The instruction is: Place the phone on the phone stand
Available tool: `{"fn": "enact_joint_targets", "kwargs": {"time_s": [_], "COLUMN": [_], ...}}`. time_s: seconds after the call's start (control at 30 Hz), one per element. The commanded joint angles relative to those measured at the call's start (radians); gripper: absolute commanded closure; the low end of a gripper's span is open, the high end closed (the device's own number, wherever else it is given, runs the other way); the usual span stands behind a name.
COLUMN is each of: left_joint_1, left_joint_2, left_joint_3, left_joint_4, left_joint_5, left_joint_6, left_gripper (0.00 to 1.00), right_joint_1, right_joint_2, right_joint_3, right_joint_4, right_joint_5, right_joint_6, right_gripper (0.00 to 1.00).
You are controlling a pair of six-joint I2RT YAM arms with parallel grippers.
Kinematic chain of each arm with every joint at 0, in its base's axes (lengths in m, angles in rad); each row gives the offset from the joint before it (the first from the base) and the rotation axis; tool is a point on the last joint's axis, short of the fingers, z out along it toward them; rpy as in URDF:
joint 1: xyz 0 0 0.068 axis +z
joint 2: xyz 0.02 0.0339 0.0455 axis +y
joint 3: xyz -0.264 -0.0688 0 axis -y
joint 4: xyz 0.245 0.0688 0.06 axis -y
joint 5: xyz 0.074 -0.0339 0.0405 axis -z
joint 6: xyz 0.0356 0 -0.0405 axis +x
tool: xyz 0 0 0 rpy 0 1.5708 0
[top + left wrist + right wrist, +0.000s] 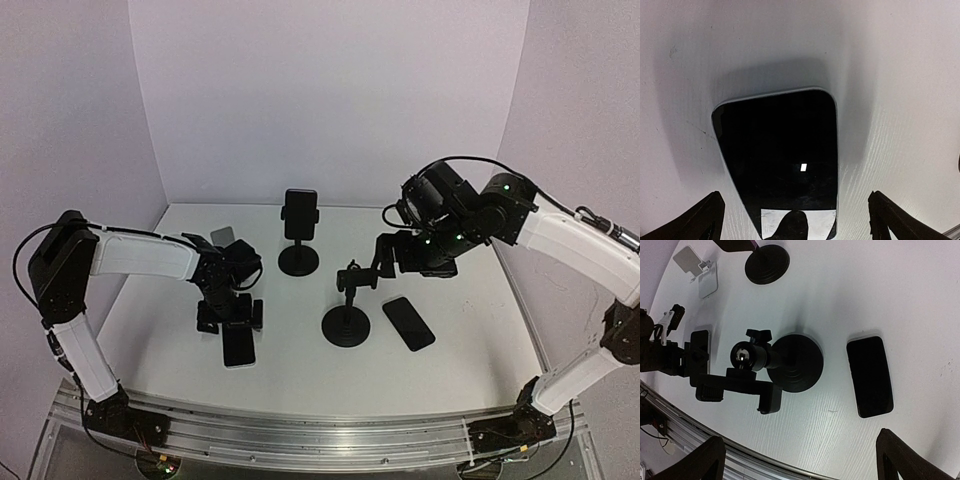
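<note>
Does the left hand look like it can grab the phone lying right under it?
Probably yes. The left hand is open and hangs right over the phone, with its fingers on either side. Nothing else lies on the table between them.

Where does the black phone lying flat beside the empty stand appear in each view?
Top external: the flat black phone lies right of centre, just right of the empty black round-based stand.
Left wrist: not in it; the silver-edged phone there is a different one.
Right wrist: the phone is right of centre.
Shared landmark: that stand, left of the phone in both.
</note>
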Motion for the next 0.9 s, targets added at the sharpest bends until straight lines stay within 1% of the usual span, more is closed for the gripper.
{"fn": "enact_joint_targets", "kwargs": {"time_s": [0.0,0.23,0.27,0.37,0.57,0.7,0.87], "left_joint_1": [-0.001,-0.001,-0.001,-0.001,-0.001,-0.001,-0.001], "left_joint_2": [0.017,0.057,0.063,0.076,0.086,0.084,0.062], "left_joint_3": [-0.017,-0.029,-0.038,-0.071,-0.100,-0.124,-0.127], "left_joint_4": [-0.003,0.052,0.060,0.078,0.101,0.128,0.145], "left_joint_5": [0.007,0.024,0.024,0.023,0.005,-0.002,0.004], "left_joint_6": [-0.051,-0.065,-0.067,-0.077,-0.074,-0.064,-0.034], "left_gripper": [0.01,0.01,0.02,0.11,0.19,0.33,0.62], "right_joint_1": [0.006,0.006,0.006,0.006,0.006,0.006,0.006], "right_joint_2": [-0.052,-0.064,-0.067,-0.076,-0.101,-0.114,-0.113], "right_joint_3": [-0.012,-0.039,-0.043,-0.052,-0.064,-0.065,-0.069], "right_joint_4": [0.029,0.039,0.039,0.042,0.048,0.050,0.051], "right_joint_5": [0.009,0.006,0.006,0.008,0.014,0.021,0.019], "right_joint_6": [0.029,0.032,0.033,0.035,0.038,0.040,0.042], "right_gripper": [0.02,0.02,0.02,0.02,0.02,0.02,0.02]}}
